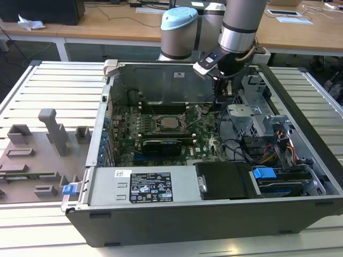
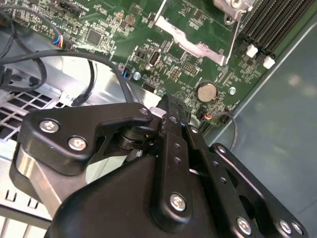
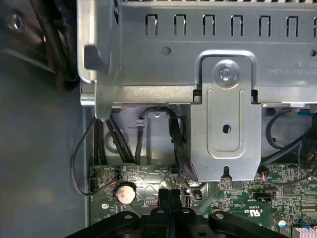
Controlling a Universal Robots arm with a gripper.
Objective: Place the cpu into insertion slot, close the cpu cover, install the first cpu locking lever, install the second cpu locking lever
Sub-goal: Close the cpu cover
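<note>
The insertion slot (image 1: 170, 123) sits in the middle of the green board inside the open computer case. The cpu (image 1: 171, 122) lies in it, its dull grey top showing inside a silvery frame; I cannot tell whether that frame is the cpu cover lying down. Two thin wire levers (image 2: 232, 34) rise beside the socket's corner (image 2: 233, 6) in the second wrist view. My gripper (image 1: 221, 96) hangs above the board to the exterior view's right of the socket. In both wrist views its black fingers (image 2: 171, 106) (image 3: 169, 196) are pressed together with nothing between them, just above a coin battery (image 2: 206, 91).
A grey metal drive cage (image 3: 225, 124) and black cables (image 2: 89, 74) crowd the side near the gripper. Memory slots (image 2: 267, 29) run past the socket. The power supply (image 1: 142, 187) fills the case front. A grey fixture plate (image 1: 32, 160) lies at the exterior view's left.
</note>
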